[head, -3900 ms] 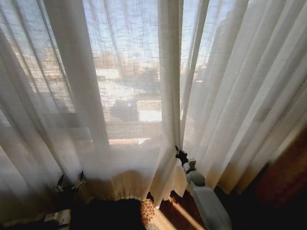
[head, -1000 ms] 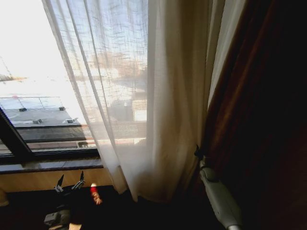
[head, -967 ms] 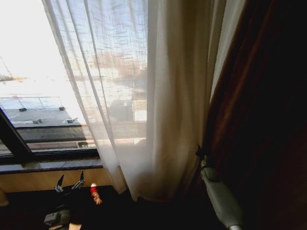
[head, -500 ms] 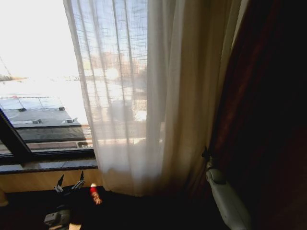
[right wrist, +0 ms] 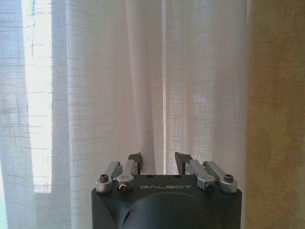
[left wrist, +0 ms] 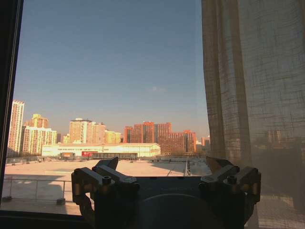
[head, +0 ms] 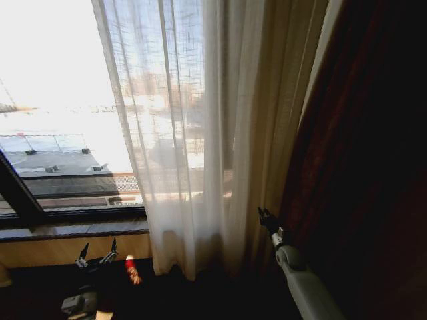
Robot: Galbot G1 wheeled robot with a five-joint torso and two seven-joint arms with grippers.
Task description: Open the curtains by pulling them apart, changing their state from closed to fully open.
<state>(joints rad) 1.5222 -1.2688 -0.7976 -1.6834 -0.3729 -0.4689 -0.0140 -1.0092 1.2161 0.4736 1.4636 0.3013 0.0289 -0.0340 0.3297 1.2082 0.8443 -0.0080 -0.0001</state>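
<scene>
Item 1: the curtains (head: 200, 133). Sheer off-white pleated fabric, gathered toward the right of the window, hanging from the top of the head view down to near the floor. Left of their edge the glass stands uncovered, showing a bright rooftop and, in the left wrist view, a skyline under blue sky. To the right of the sheer folds hangs a dark drape (head: 360, 167).

Item 2: the right gripper (head: 264, 216). Raised on its pale arm at the lower right part of the curtains, just beside the folds. In the right wrist view its 2 fingers (right wrist: 136, 161) stand apart with a narrow gap, and the fabric hangs close in front of them; I cannot tell whether they touch it.

Item 3: the left gripper (head: 96, 255). Low at the left, below the dark window sill (head: 67, 229), well apart from the curtains. Fingers spread wide, nothing between them.

Item 4: a small red object (head: 131, 269) on the floor beside the left gripper; kind unclear.
</scene>
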